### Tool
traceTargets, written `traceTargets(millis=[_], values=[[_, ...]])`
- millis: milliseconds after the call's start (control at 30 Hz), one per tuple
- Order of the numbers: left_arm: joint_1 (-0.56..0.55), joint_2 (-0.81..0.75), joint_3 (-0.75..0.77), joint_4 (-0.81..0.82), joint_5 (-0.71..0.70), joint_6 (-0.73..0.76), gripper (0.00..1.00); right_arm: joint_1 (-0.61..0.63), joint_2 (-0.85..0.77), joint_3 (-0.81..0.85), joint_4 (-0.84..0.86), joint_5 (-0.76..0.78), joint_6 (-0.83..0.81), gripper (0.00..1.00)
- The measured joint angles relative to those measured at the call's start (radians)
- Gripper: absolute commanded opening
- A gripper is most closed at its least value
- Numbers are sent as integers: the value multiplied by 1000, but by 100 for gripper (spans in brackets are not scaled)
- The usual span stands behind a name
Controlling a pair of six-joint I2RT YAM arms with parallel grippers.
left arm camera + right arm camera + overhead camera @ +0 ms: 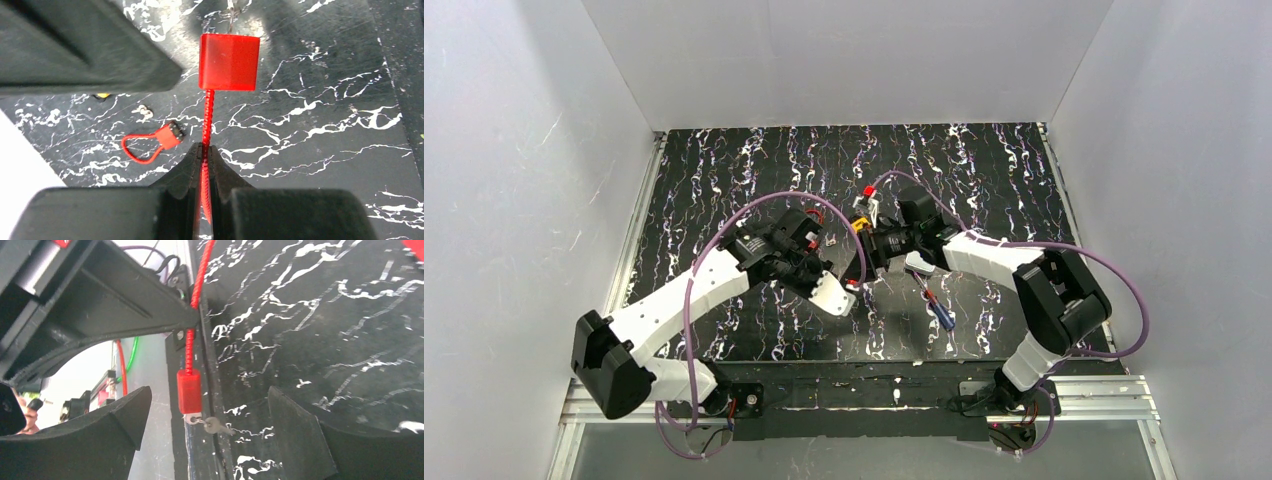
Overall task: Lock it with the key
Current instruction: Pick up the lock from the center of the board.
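Observation:
The lock is a red block (229,61) on a red braided cable (206,120). My left gripper (205,150) is shut on that cable just above the block and holds it above the black marbled mat. In the right wrist view the same block (189,390) hangs on its cable (192,315). A small silver key (216,425) dangles from a ring at the block's lower end. My right gripper (208,400) is open, one finger on each side of the block and key, touching neither. The two grippers meet at mid-table (864,250).
A second small red lock with a closed loop (150,142) lies on the mat left of the held cable. A screwdriver with a blue and red handle (936,308) lies near the right arm. A small red piece (867,190) sits behind the grippers. White walls enclose the mat.

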Motion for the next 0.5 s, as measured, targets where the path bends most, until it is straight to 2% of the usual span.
traceTargets(millis=[200,500], values=[[-2,-48,8,23,-9,-33,0,60,5,-16,76,-76,34,87],[-3,-53,45,30,-4,-86,0,95,11,-34,144,-119,93,65]])
